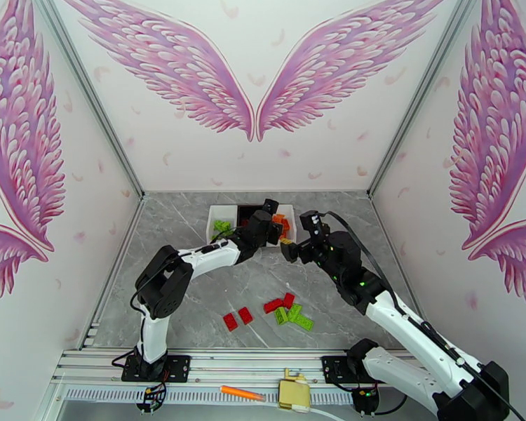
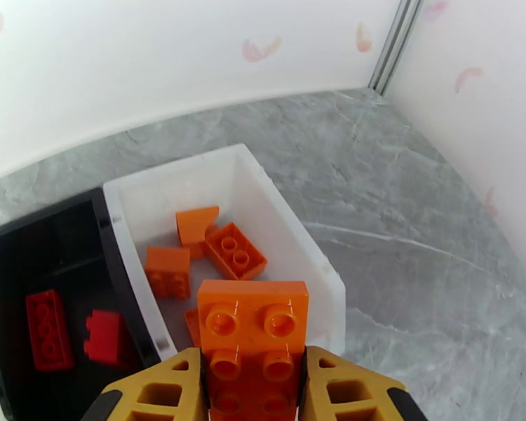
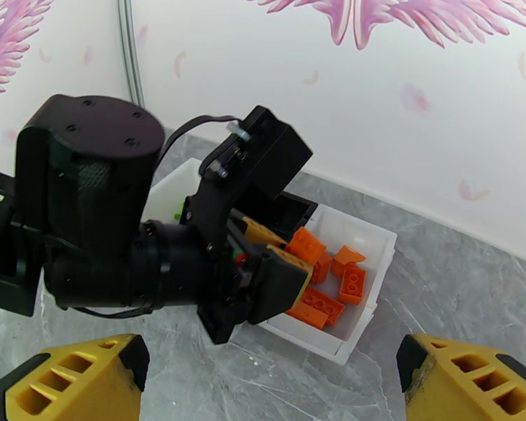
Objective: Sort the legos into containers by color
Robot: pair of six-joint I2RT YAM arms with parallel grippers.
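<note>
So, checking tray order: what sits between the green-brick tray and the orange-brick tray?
The black tray, holding red bricks. The top external view shows the row; the left wrist view shows it side by side with the orange-brick tray.

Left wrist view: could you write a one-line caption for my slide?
Left gripper holds an orange lego over the white tray of orange legos, beside the black tray with two red legos.

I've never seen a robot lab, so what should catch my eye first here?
Pink wings spread across the back wall. At the far end of the table, the left gripper pinches an orange brick over a white tray of orange ones. Loose red and green bricks lie nearer the front.
</note>
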